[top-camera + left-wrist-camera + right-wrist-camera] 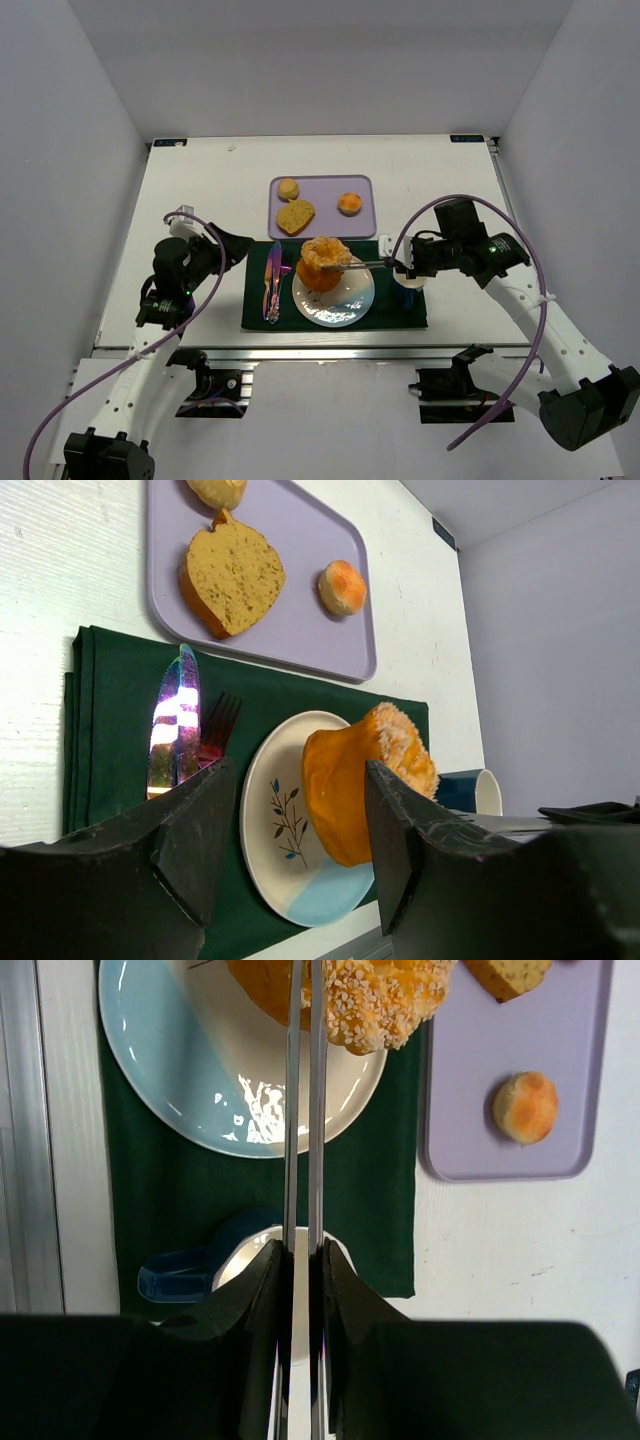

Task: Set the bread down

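Note:
The bread [323, 262], a large golden-orange bun with a ridged, seeded top, is tilted on its side over the far part of the white and blue plate [345, 305]. Metal tongs [366, 265] pinch it from the right. My right gripper [405, 266] is shut on the tongs' handles [302, 1110], and the bread [375, 995] sits at their tips. My left gripper [245, 250] is open and empty to the left of the plate. In its wrist view the bread [355, 780] and plate [275, 825] show between its fingers, farther off.
A dark green cloth [395, 310] lies under the plate, with a knife and fork [272, 282] on its left. A blue mug [190, 1270] stands under the right gripper. The lilac tray [325, 215] behind holds a yellow slice [295, 215], a small bun [349, 204] and another small piece [288, 188].

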### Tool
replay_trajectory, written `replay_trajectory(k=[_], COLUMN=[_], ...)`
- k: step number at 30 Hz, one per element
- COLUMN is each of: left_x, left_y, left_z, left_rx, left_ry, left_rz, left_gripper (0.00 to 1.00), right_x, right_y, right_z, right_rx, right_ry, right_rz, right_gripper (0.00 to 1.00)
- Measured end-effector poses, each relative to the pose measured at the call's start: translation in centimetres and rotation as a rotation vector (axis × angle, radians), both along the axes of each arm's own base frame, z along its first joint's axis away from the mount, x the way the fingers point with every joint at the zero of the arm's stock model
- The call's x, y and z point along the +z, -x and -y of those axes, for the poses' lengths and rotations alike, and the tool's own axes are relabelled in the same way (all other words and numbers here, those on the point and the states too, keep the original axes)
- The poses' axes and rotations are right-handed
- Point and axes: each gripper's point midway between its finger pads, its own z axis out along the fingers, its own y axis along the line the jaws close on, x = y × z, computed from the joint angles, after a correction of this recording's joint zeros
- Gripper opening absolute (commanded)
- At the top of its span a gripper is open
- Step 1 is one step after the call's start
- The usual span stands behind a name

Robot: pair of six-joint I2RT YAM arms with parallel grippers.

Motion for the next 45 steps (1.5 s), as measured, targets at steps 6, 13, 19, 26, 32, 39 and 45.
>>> replay_trajectory(k=[6,13,19,26,32,39,45], left_x=[0.4,0.1,0.1,-1.0,-3.0,-4.3,-3.4], left_y=[0.2,0.7,0.7,0.2,-1.7,-6.9,-9.5], left_z=[0.0,-0.1,-0.1,0.1,0.7,1.8,2.2], left_rx=[0.001,0.002,0.002,-0.006,-0.037,-0.108,-0.132], left_ry=[0.003,0.004,0.004,0.002,-0.023,-0.084,-0.116], left_rz=[0.016,0.008,0.006,-0.031,-0.094,-0.162,-0.144], left_gripper=[0.64,0.64,0.64,0.64,0.64,0.62,0.59], right_x=[-1.5,-1.9,-0.6,1.3,3.9,4.7,1.6], right_y=[0.5,0.9,1.5,2.1,-0.7,-7.5,-14.7], right_z=[0.5,0.7,0.5,0.3,-1.6,-3.9,-2.1], right_rx=[0.058,0.105,0.122,0.084,-0.086,-0.357,-0.611], right_ry=[0.058,0.081,0.042,-0.027,-0.161,-0.285,-0.291], right_rz=[-0.005,0.009,0.050,0.067,0.002,-0.184,-0.332], right_gripper=[0.39,0.51,0.52,0.49,0.25,0.07,0.11])
